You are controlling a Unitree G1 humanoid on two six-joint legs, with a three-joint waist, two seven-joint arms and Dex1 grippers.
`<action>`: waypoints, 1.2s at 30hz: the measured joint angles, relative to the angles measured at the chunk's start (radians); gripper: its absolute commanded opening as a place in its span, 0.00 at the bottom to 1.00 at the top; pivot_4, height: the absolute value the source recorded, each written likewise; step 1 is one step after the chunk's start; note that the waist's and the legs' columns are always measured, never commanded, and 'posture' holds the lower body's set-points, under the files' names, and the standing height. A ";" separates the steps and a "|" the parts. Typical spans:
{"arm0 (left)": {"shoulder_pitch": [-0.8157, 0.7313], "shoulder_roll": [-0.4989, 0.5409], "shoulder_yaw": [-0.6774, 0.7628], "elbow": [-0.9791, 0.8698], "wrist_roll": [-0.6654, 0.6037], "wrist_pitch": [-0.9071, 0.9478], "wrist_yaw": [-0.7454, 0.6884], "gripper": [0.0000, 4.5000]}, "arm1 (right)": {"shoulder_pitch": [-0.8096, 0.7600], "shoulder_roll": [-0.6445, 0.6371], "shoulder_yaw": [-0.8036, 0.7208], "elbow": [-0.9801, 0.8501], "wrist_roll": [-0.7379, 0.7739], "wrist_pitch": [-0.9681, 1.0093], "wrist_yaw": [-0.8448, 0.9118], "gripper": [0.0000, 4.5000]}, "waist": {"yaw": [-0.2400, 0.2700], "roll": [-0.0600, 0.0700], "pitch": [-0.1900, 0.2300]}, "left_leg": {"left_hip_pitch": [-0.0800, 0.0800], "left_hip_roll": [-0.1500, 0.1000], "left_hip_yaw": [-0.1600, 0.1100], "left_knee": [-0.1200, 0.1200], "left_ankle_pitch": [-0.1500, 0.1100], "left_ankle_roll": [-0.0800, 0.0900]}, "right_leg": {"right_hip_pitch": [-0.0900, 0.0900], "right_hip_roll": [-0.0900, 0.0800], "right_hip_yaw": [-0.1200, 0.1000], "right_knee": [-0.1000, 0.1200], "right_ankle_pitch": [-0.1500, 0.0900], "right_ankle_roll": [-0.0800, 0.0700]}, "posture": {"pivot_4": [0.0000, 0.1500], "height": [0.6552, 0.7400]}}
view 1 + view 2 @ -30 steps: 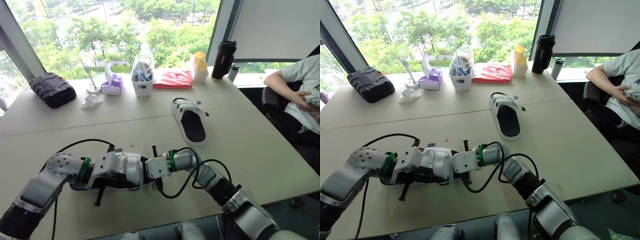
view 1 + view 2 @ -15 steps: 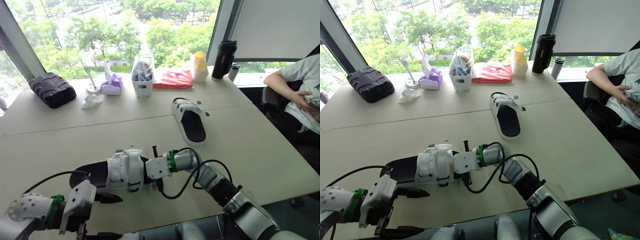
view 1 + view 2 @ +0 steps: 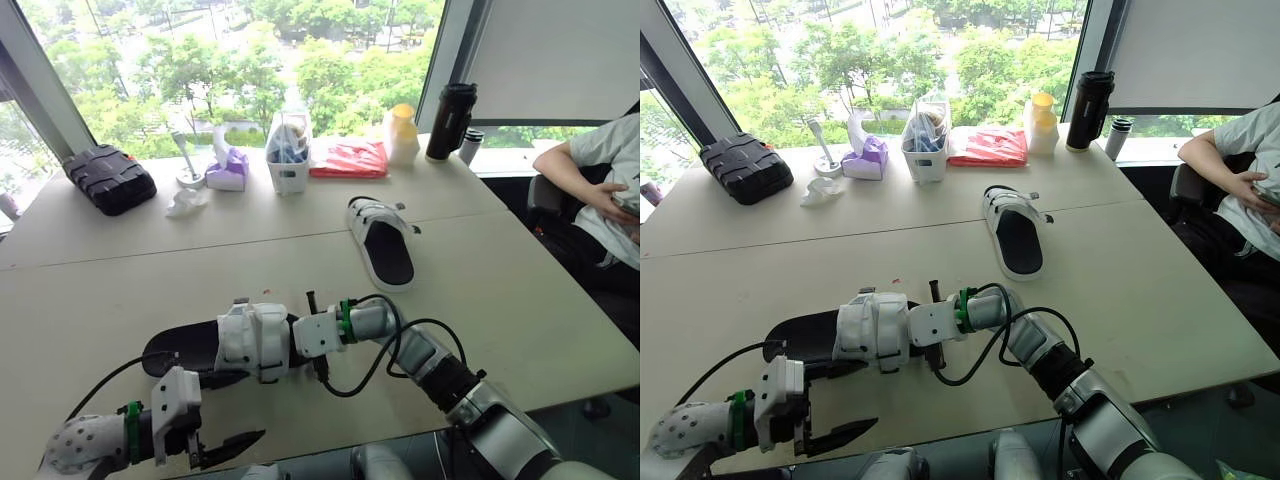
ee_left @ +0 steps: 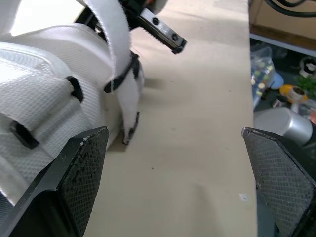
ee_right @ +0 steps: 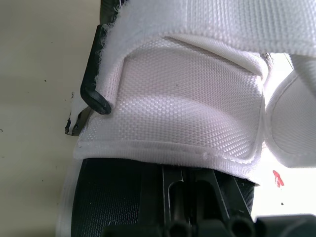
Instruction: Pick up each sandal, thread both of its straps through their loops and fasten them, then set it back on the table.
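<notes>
At table (image 3: 970, 410) edge, left end effector (image 4: 173, 136) spread, clear of sandal (image 3: 872, 330)

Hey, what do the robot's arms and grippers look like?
Both arms are silver-grey with a green wrist ring and a loose black cable. The left gripper and right gripper have white housings; the left's fingers are black, wedge-shaped, cross-hatched.

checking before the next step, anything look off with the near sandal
Yes: on the near sandal, one white strap hangs loose, its end drooping to the table rather than lying fastened flat.
</notes>
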 measured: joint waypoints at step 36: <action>-0.033 0.043 -0.222 -0.021 -0.031 0.204 0.050 0.01 | 0.000 0.005 0.003 -0.001 -0.003 0.006 0.000 0.00 | -0.001 0.001 -0.001 | 0.000 0.000 0.000 0.000 0.000 0.000 | 0.000 0.000 0.000 0.000 0.000 0.001 | 1.00 1.00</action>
